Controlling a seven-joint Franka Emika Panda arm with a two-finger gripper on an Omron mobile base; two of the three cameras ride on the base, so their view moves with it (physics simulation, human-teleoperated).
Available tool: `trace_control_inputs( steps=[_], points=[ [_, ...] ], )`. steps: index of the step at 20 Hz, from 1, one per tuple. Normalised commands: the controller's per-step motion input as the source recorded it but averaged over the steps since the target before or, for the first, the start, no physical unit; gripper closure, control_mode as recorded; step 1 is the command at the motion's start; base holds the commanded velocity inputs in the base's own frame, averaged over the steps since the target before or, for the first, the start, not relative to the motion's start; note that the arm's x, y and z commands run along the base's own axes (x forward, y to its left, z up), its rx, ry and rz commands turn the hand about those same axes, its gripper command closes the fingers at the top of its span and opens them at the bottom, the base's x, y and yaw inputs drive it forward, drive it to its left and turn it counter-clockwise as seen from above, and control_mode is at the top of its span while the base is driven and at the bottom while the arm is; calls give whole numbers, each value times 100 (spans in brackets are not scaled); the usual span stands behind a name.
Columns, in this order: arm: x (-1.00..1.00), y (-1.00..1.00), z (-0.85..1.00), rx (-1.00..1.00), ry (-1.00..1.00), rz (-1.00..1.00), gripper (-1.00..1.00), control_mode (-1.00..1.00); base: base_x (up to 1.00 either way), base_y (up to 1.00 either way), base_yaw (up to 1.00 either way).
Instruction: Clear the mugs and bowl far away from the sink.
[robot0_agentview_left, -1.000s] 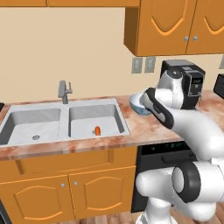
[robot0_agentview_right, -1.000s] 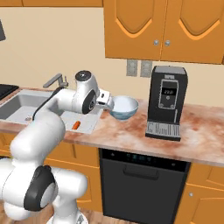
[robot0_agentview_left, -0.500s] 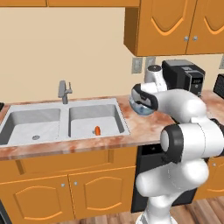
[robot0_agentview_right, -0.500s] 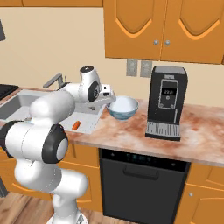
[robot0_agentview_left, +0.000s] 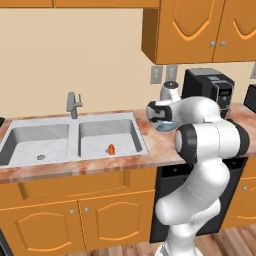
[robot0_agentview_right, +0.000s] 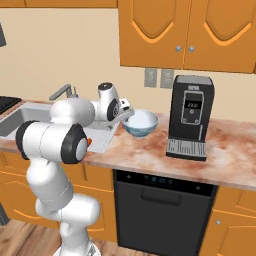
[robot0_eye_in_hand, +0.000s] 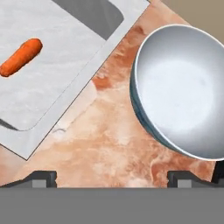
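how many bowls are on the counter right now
1. The pale bowl sits on the counter between the sink and the coffee machine, just ahead of the open gripper. The arm blocks part of the counter, so another could be hidden.

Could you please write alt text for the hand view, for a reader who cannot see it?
A pale bowl with a whitish inside sits on a mottled reddish counter, just beyond the open jaws of the gripper. To its left, an orange carrot lies in the grey sink basin.
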Motion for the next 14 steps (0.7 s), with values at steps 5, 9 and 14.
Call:
trace_control_inputs(
  steps=[5, 9, 14],
  points=[
    [33, -10, -21, -6, 0, 12, -100, -100, 0, 0, 0],
    [47, -13, -26, -7, 0, 9, -100, -100, 0, 0, 0],
    [45, -3, -30, -6, 2, 7, -100, -100, 0, 0, 0]
  ],
)
